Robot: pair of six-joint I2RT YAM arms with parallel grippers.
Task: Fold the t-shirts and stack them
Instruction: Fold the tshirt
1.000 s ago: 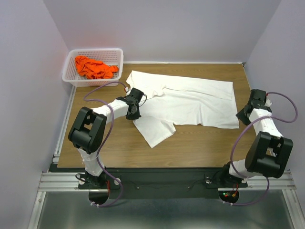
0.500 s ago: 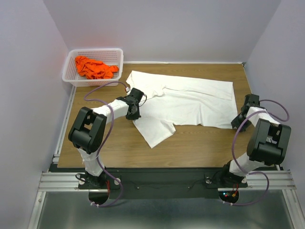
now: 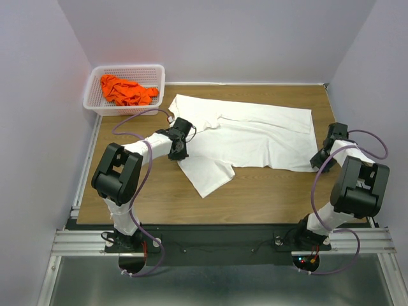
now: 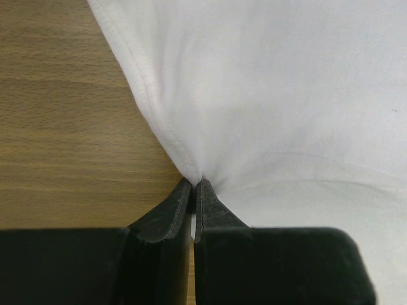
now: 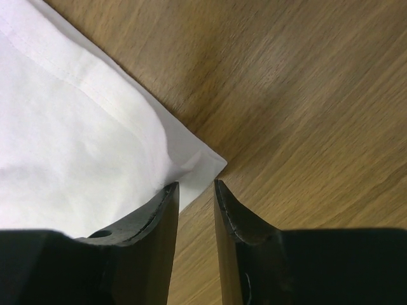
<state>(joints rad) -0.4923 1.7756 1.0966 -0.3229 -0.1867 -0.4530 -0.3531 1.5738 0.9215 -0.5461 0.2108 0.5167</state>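
Observation:
The white t-shirt [image 3: 255, 137] lies spread flat across the wooden table, one sleeve [image 3: 207, 175] pointing toward the near edge. My left gripper [image 3: 179, 152] is shut on the shirt's edge beside that sleeve; in the left wrist view the cloth [image 4: 286, 95] bunches into the closed tips [image 4: 195, 182]. My right gripper [image 3: 317, 159] is low at the shirt's near right corner, open by a narrow gap [image 5: 196, 184], with the hem corner [image 5: 206, 166] reaching between its tips. The orange t-shirt [image 3: 127, 90] sits crumpled in the basket.
A white mesh basket [image 3: 127, 66] stands at the back left corner, on the table. Bare wooden tabletop [image 3: 274, 191] lies between the shirt and the arm bases. Lilac walls close in the left, back and right sides.
My right gripper has moved in and down from the table's right edge to the white shirt's near right corner. The left gripper and the shirt have stayed put.

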